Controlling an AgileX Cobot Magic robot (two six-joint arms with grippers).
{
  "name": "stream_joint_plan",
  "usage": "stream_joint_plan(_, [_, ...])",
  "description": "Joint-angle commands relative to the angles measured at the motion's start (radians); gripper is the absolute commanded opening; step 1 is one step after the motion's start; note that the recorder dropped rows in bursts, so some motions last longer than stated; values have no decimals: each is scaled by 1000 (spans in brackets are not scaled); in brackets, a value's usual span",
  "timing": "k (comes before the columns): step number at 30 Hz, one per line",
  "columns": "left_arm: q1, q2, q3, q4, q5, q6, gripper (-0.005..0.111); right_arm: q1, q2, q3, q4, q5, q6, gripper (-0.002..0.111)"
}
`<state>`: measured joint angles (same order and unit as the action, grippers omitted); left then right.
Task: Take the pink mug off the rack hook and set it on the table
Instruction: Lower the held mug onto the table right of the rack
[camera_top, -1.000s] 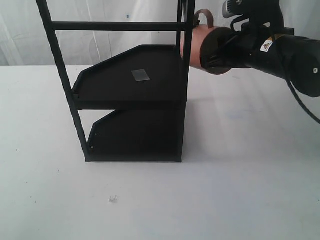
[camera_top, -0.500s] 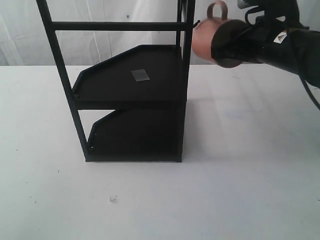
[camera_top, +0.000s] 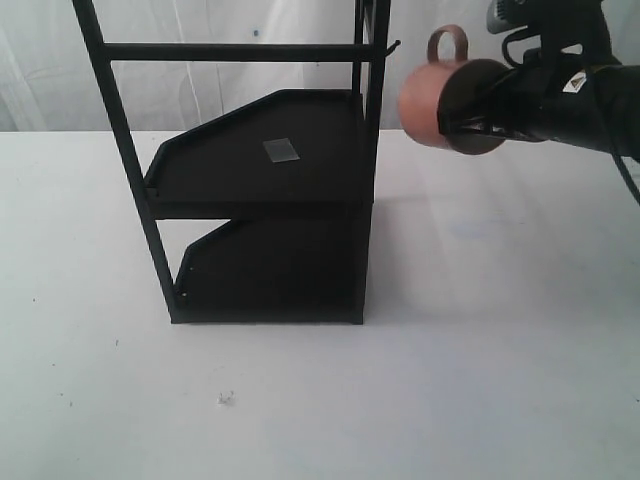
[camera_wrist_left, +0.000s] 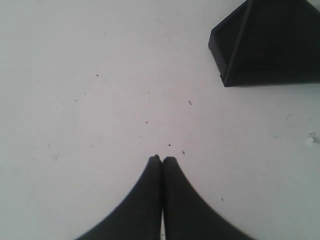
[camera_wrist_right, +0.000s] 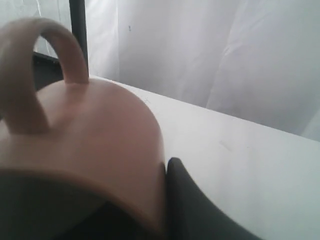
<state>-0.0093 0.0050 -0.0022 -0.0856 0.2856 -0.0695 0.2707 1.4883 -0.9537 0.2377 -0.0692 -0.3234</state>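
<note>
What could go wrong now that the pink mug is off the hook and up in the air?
The pink mug lies on its side high over the table, held by the right hand at its mouth; a slip could mean a hard fall. Its handle is close to the rack hook, so a swing toward the rack might snag it.

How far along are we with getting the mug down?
Done: the mug is clear of the hook, beside the rack. In hand: the right gripper holds it on its side in the air, handle up. Left: lower it, stand it on the table and release. The left gripper is shut, idle over the table.
</note>
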Motion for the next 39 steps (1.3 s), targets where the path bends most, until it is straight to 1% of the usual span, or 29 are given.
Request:
stream_joint_plan(1, [-2, -5, 2, -7, -1, -1, 0, -41, -14, -3, 6, 45, -7, 0])
stream_joint_plan(3, [-2, -5, 2, -7, -1, -1, 0, -72, -21, -5, 6, 94, -7, 0])
stream_joint_plan(6, [-2, -5, 2, -7, -1, -1, 0, -103, -21, -29, -4, 216, -13, 0])
stream_joint_plan(15, [-2, -5, 2, -7, -1, -1, 0, -102, -21, -91, -58, 399, -14, 0])
stream_joint_plan(28, [-2, -5, 2, -7, -1, -1, 0, -102, 20, -97, -123, 603, -12, 0])
stream_joint_plan(39, [-2, -5, 2, -7, -1, -1, 0, -102, 62, -161, -159, 798, -8, 0])
